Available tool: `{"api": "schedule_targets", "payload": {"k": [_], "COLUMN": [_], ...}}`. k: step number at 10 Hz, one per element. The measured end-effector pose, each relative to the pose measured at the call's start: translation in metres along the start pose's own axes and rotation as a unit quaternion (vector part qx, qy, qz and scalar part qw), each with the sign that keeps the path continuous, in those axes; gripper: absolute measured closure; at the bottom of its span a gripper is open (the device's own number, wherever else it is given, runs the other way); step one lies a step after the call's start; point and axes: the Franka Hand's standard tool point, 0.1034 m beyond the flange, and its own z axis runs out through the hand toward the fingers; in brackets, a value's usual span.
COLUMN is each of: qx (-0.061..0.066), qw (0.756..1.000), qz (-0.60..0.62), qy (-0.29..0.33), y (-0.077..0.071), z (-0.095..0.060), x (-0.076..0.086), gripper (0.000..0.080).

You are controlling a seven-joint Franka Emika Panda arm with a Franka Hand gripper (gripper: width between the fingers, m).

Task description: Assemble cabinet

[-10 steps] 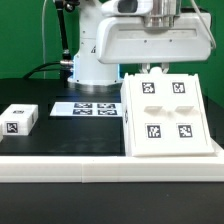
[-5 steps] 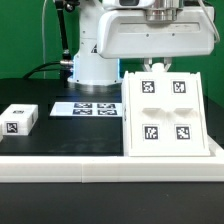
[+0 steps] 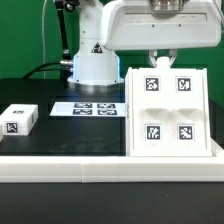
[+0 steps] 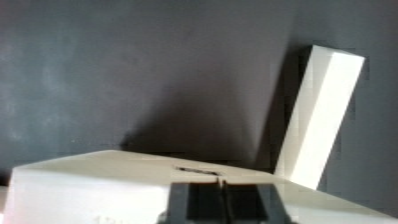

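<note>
At exterior view's right, cabinet (image 3: 170,115) stood tagged face to camera, just beside marker board (image 3: 85,108). Gripper (image 3: 162,57) sat at its top edge; jaws were shut on nothing. Judged step: repositioning cabinet. Your next move called for firm hold, slow tilt.

Blk table (image 3: 60,142): cabinet (image 3: 168,110), sm block (image 3: 18,120), marker board (image 3: 88,108).

A robotics lab: 1 white Franka arm (image 3: 96,58) mounted behind a black table (image 3: 60,138), a fixed marker board (image 3: 86,108), and fiducial tags on the cabinet (image 3: 170,112).
</note>
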Motion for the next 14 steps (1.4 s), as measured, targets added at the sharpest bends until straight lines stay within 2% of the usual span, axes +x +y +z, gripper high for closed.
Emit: {"api": "schedule_targets", "payload": {"k": [6,9,10,11,13,14], "qx": [0.002,0.002,0.003,0.004,0.004,0.004], "qw": [1.0,1.0,0.999,0.999,0.999,0.999], "qz": [-0.008,-0.015,-0.029,-0.029,-0.029,-0.029], "qy": [-0.019,-0.02,-0.044,-0.041,-0.043,-0.043], "y": [0.002,0.001,0.0,0.0,0.0,0.0], "z": [0.002,-0.009,-0.014,-0.016,-0.014,-0.014], "x": [-0.003,0.007,0.009,0.016,0.014,0.014], "gripper": [0.0797,0.0797,0.0797,0.0797,0.0797,0.0708]}}
